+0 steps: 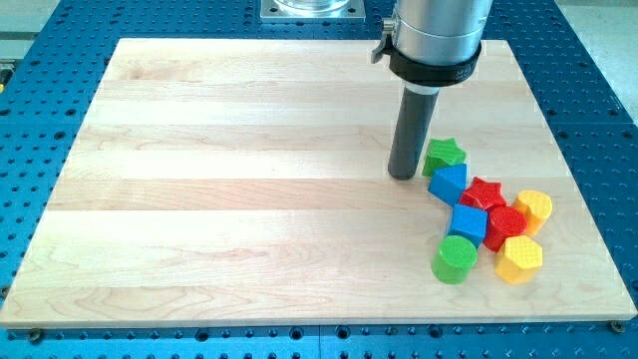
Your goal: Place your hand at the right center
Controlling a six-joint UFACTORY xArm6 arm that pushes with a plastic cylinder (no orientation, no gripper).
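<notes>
One wooden board (249, 179) fills most of the view and lies on a blue perforated table (40, 40). Above it, at the view's top right, the silver arm (437, 30) comes down and ends in a dark rod. My tip (403, 177) rests on the board just to the view's left of the green star block (444, 155), almost touching it. No pincer is on this arm, so nothing is held.

Eight blocks sit close together at the view's right center: the green star, a blue block (450, 183), a red star (484, 192), a yellow heart (534, 209), a second blue block (468, 222), a red block (506, 223), a yellow hexagon (519, 258) and a green cylinder (456, 258). Most of them touch their neighbours.
</notes>
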